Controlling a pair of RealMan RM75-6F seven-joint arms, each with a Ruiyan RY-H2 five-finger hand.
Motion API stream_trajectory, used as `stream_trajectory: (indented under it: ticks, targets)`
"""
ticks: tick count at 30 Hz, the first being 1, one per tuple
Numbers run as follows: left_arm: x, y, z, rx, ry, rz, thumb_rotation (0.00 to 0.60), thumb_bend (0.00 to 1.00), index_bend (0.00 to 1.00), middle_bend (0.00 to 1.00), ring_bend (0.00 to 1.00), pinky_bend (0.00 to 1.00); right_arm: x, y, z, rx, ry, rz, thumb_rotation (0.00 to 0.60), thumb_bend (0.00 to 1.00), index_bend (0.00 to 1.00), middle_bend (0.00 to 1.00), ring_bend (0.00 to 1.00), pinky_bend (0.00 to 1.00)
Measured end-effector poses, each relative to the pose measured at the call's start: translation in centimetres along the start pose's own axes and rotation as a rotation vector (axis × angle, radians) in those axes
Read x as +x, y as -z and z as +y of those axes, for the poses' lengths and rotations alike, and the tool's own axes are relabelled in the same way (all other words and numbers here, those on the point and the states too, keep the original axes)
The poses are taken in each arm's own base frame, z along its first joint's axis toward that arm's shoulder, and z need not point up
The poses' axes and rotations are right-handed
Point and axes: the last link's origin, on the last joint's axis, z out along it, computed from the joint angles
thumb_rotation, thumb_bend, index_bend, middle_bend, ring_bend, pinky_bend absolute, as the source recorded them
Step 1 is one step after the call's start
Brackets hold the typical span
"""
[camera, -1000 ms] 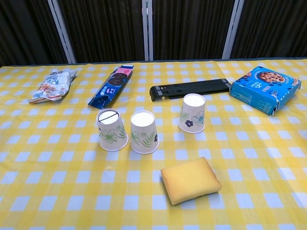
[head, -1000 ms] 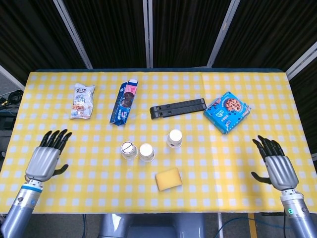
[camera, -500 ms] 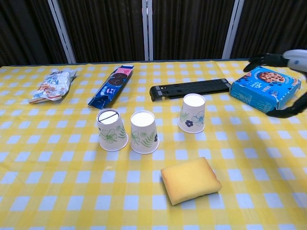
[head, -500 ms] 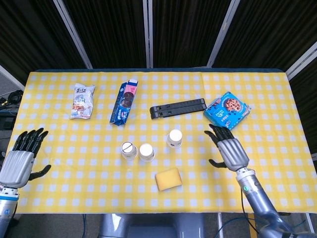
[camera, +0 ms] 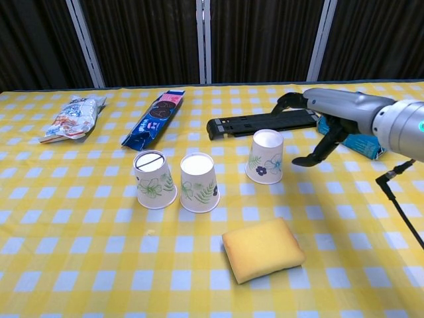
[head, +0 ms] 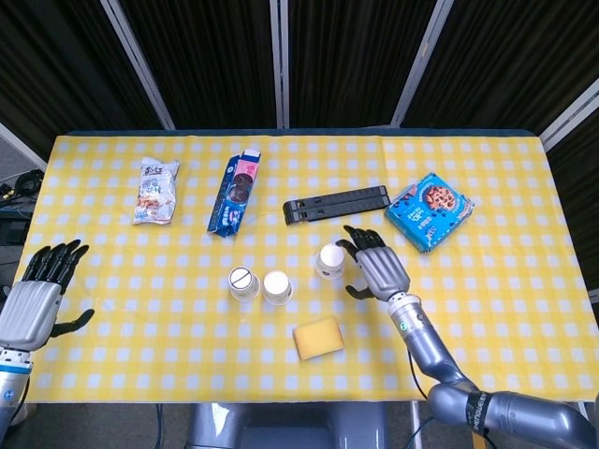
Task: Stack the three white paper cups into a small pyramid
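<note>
Moving in from the table's right edge, the right hand [head: 378,268] is now spreading empty fingers just beside the lone paper cup [head: 328,261]; two paper cups [head: 261,285] are standing touching, mid-table.

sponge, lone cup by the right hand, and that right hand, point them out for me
sponge [camera: 263,249], chest view, middle of its top face
lone cup [camera: 265,156], chest view, its side wall, on the flower print
right hand [head: 379,269], head view, back of the hand

Right hand [head: 379,269], fingers spread, sits just beside the lone paper cup [head: 329,261]; left hand [head: 36,297] hovers open at the tabletop [head: 487,318] edge.
</note>
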Motion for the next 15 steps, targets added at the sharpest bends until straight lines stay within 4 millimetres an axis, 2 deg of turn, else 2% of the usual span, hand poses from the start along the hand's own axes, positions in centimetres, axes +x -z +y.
stream_trajectory:
  ticks: [10,15]
  targets:
    - [-0.1,-0.3,-0.3,0.007,0.012,-0.018,0.6,0.22,0.0,0.0,0.0,0.0,-1.2,-2.3,-0.5,-0.019,0.031,-0.044,0.6,0.31,0.14,0.0,0.0,0.0]
    - [-0.3,-0.5,-0.4,0.008,0.015,-0.034,0.6,0.22,0.0,0.0,0.0,0.0,-1.9,-3.5,-0.4,-0.043,0.04,-0.063,0.6,0.34,0.15,0.0,0.0,0.0]
